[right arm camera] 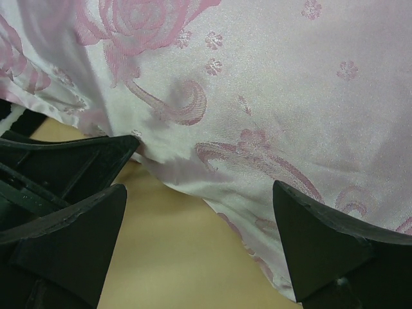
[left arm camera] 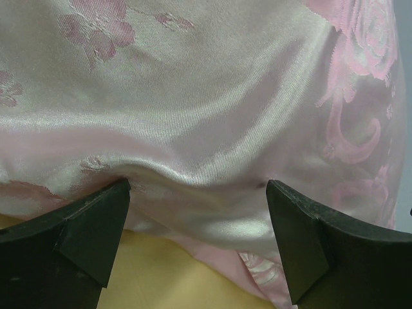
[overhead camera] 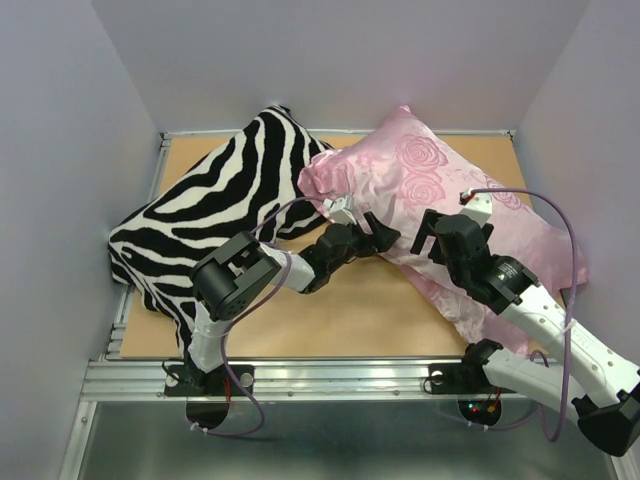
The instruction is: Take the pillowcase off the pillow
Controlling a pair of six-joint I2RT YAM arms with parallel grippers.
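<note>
Pillowcase (overhead camera: 440, 180) meets both outstretched arms, left tool (left arm camera: 198, 187) and right tool (right arm camera: 199, 188) wide.

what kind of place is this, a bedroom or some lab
Probably a robot lab test cell, not a bedroom: plain walls box in a wooden tabletop, the left arm and right arm sit on a metal rail, and a pink pillowcase and zebra pillow lie there.

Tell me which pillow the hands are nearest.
The shiny pink rose-patterned pillow on the right: left hand and right hand are both open at its near edge. The zebra-striped pillow lies further left.
</note>
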